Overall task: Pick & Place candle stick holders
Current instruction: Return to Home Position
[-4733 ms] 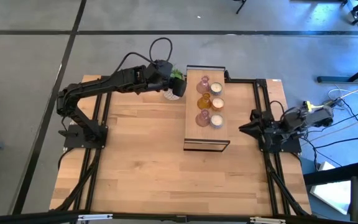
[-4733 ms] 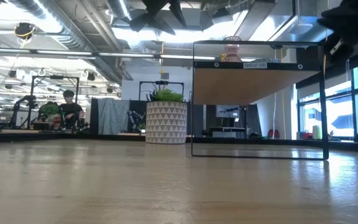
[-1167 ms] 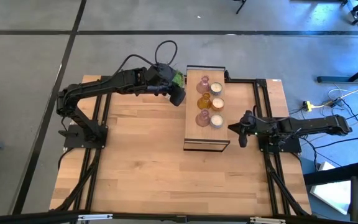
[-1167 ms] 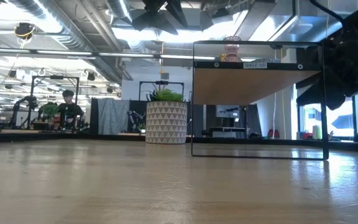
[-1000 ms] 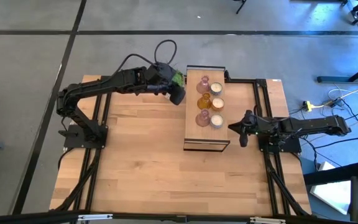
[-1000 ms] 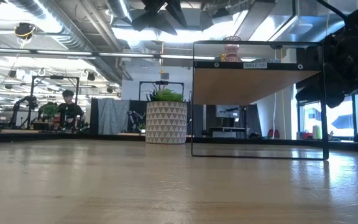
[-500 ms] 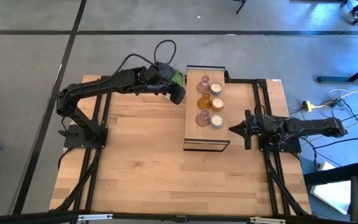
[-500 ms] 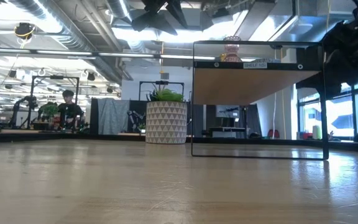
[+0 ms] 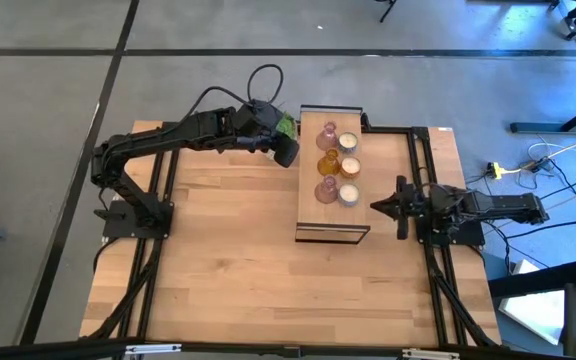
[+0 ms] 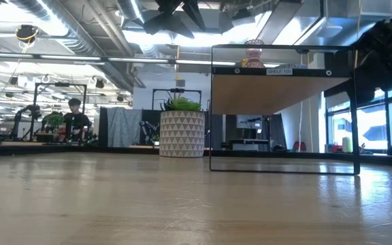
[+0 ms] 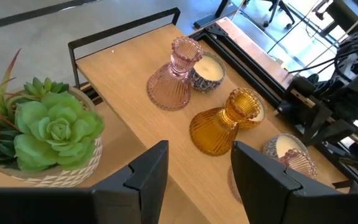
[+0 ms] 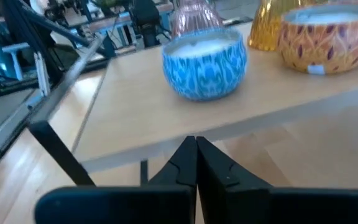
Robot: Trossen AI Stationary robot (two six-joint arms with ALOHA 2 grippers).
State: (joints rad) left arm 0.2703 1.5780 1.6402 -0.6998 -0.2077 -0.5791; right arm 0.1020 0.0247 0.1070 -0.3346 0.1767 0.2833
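Three candle stick holders (image 9: pixel 334 166) and three candles sit on the stand (image 9: pixel 333 222), upper centre. The right gripper (image 9: pixel 376 207), fingers together, is just right of it. The left gripper (image 9: pixel 286 152), fingers apart, hovers by the succulent (image 11: pixel 48 124) — a careless swing could topple either.

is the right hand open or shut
Shut. The right wrist view shows the right hand with both fingers pressed together, no gap, nothing between them.

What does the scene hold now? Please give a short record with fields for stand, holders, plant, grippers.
stand: long, wooden, black frame
glasses: pink glass, amber glass, third glass, one row on stand
candles: three beside them; blue candle nearest right gripper
plant: beside stand
left gripper: open, empty, over plant
right gripper: shut, empty, beside stand
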